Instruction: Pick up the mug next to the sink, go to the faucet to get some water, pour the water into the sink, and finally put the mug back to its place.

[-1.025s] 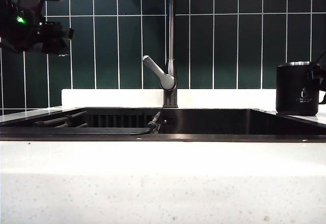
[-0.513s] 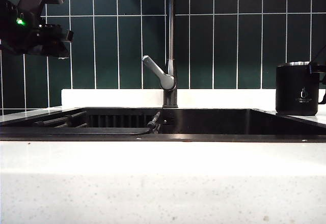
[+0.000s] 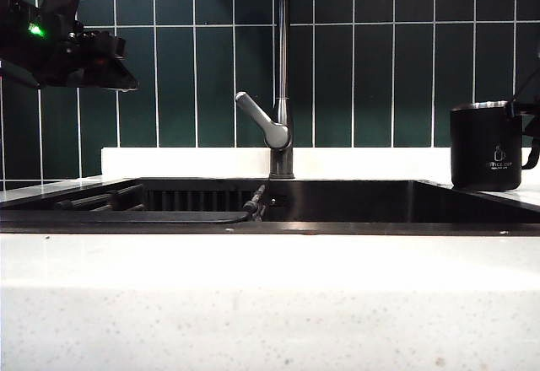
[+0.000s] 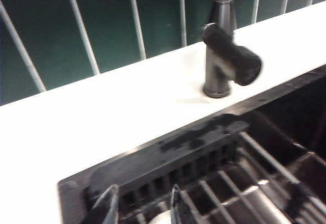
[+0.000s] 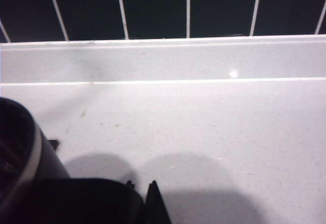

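A: Which parts are hidden or cut off?

B: In the exterior view the faucet (image 3: 283, 67) runs out of frame at the top, and the sink (image 3: 354, 201) shows only its dark rim and far wall. The right gripper (image 3: 525, 111) sits at the frame edge, mostly cropped; in the right wrist view only a dark mass of the right gripper (image 5: 145, 203) and a slice of the mug (image 5: 23, 152) are seen, so the finger contact itself is hard to make out. The left wrist view is blurred.

A: Gripper states?

B: The left gripper (image 3: 118, 67) hangs high over the sink's left end, its fingers (image 4: 104, 208) apart and empty. The right gripper's jaws have drawn in narrow at the handle of the mug (image 3: 486, 147), which stands on the counter (image 3: 270, 303) right of the sink.

A: Change from the earlier frame?

B: The mug has shifted slightly left and turned; the left gripper has turned.
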Available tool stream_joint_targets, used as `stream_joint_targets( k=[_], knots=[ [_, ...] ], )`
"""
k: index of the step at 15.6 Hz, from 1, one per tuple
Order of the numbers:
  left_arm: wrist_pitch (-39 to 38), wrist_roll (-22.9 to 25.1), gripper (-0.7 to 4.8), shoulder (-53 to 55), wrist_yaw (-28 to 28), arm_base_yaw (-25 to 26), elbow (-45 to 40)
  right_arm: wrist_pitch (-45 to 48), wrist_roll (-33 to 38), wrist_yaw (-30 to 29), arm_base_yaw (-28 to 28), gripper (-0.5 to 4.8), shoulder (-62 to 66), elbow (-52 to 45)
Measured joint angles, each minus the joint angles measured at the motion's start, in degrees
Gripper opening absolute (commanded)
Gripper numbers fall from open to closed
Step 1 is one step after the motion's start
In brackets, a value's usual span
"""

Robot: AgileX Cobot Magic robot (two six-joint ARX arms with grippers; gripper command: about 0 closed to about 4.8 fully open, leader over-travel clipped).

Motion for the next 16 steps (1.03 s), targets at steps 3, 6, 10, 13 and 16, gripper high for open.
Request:
stream_joint_targets(
  k=[3, 6, 10, 13, 16],
  knots=[
    [1.44, 0.0, 1.29, 0.02, 4.94, 0.0, 0.04, -1.25, 0.85, -2.8, 1.29, -0.03, -4.52, 0.04],
    [2.34, -0.22, 1.29, 1.92, 5.77, 0.0, 2.23, -1.66, 4.79, -5.35, 2.56, -0.03, -8.74, 2.84],
    [2.45, -4.66, 1.3, 9.07, 10.64, 0.0, 12.15, -9.01, 2.95, -9.27, 10.62, -0.03, -10.69, 7.61],
    [1.25, -6.47, 1.3, 15.65, 16.57, 0.0, 20.37, -16.98, -1.55, -9.27, 16.61, -0.03, -10.67, 13.42],
    [1.42, -7.48, 1.34, 22.45, 22.64, 0.02, 28.39, -22.05, -2.51, -8.46, 21.0, -0.03, -10.62, 17.66]
  ],
)
